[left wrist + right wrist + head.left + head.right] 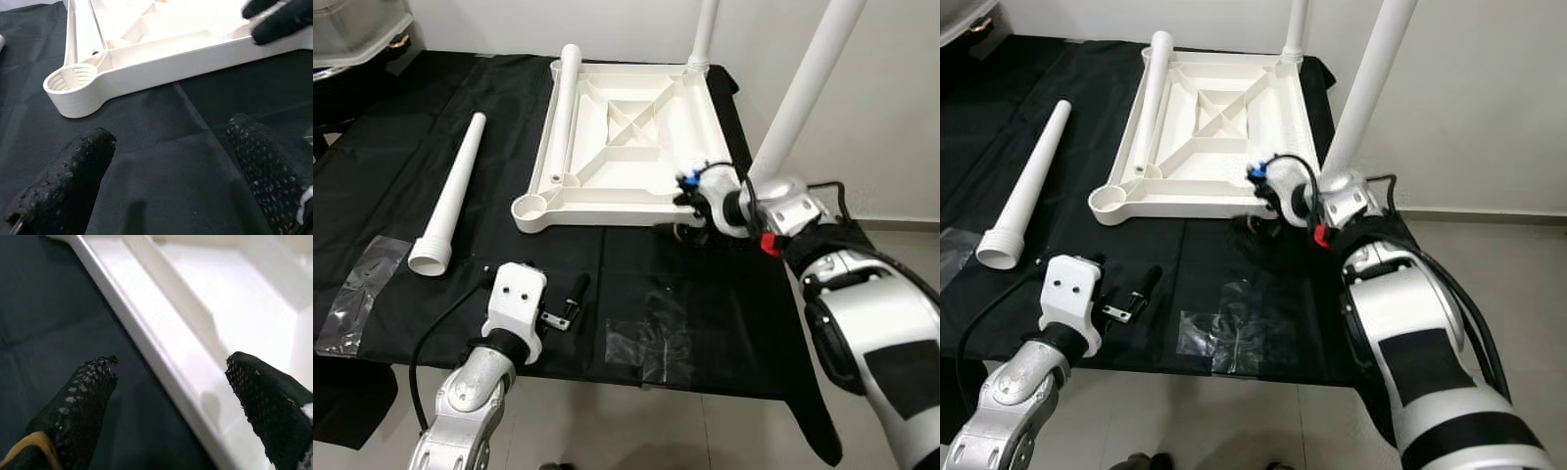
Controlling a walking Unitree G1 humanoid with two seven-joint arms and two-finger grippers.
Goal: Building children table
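Tabletop: white, upside down on the black cloth over the counter, ribs up. Two legs stand fitted at its far-right and near-right corners: far leg, near leg. Third leg lies along the tabletop's 9 o'clock rim. Fourth leg lies loose on the cloth at 9 o'clock, well apart. Empty socket at the near-left corner.

Right hand: open, fingers straddling the tabletop's near rim beside the near leg.

Left hand: open, over bare cloth at 6 o'clock.
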